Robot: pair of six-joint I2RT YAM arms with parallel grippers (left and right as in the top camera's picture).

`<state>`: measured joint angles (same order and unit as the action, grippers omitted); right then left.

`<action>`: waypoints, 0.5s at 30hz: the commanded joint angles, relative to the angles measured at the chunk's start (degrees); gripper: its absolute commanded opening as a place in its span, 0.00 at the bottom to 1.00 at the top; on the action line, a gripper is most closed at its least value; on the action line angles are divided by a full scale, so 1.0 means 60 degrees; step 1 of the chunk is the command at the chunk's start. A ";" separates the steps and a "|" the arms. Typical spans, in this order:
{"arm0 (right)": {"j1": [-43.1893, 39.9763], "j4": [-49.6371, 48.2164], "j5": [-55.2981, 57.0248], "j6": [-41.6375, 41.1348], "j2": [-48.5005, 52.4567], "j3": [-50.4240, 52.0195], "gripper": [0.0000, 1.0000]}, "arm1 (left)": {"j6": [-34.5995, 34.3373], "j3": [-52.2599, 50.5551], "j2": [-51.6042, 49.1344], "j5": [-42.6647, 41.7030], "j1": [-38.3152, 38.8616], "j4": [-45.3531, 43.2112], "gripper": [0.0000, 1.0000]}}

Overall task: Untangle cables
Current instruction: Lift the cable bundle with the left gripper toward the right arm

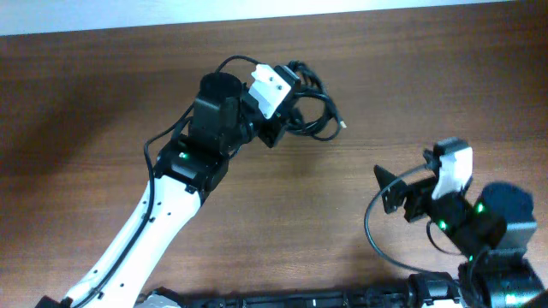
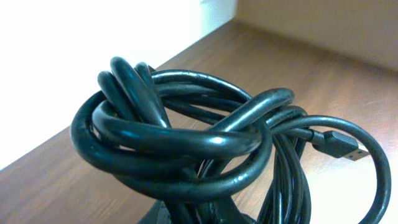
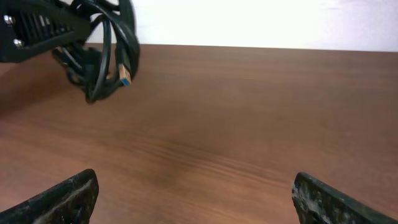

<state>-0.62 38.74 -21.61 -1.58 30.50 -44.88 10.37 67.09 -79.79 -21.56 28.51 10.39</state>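
The cables are a knotted bundle of thin black cords at the back middle of the wooden table. My left gripper is shut on the bundle from its left side. In the left wrist view the looped cables fill the frame and hide the jaws; a plug end sticks out on the right. In the right wrist view the bundle hangs from the left gripper at the top left, with a blue-tipped plug. My right gripper is open and empty over bare table, well apart from the bundle.
The right arm's own thicker black wire loops beside its base at the front right. The pale wall edge runs along the back of the table.
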 commanded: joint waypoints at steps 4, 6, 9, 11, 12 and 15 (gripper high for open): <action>0.0058 -0.0860 -0.2175 -0.0069 0.1202 -0.1184 0.99 | -0.0586 0.0222 0.0608 -0.2871 -0.0033 -0.1559 0.00; 0.0058 -0.1107 -0.2331 -0.0069 0.1202 -0.1184 0.99 | -0.0576 0.0222 0.0608 -0.3187 -0.0033 -0.1883 0.00; 0.0058 -0.1308 -0.2335 -0.0066 0.1202 -0.1184 0.83 | -0.0568 0.0222 0.0608 -0.5089 -0.0455 -0.2568 0.00; 0.0058 -0.1596 -0.2623 -0.0033 0.1202 -0.1184 0.80 | -0.0204 0.0222 0.0608 -0.6688 -0.0984 -0.2889 0.00; 0.0058 -0.1861 -0.2922 -0.0025 0.1202 -0.1184 0.80 | -0.0073 0.0222 0.0608 -0.7304 -0.1322 -0.2914 0.00; 0.0058 -0.2892 -0.4834 -0.0029 0.1202 -0.1184 0.80 | -0.0066 0.0222 0.0608 -0.7992 -0.1803 -0.2914 0.00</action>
<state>-0.62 23.66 -41.69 -1.65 37.93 -50.81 8.95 67.09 -77.41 -61.87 19.03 -6.57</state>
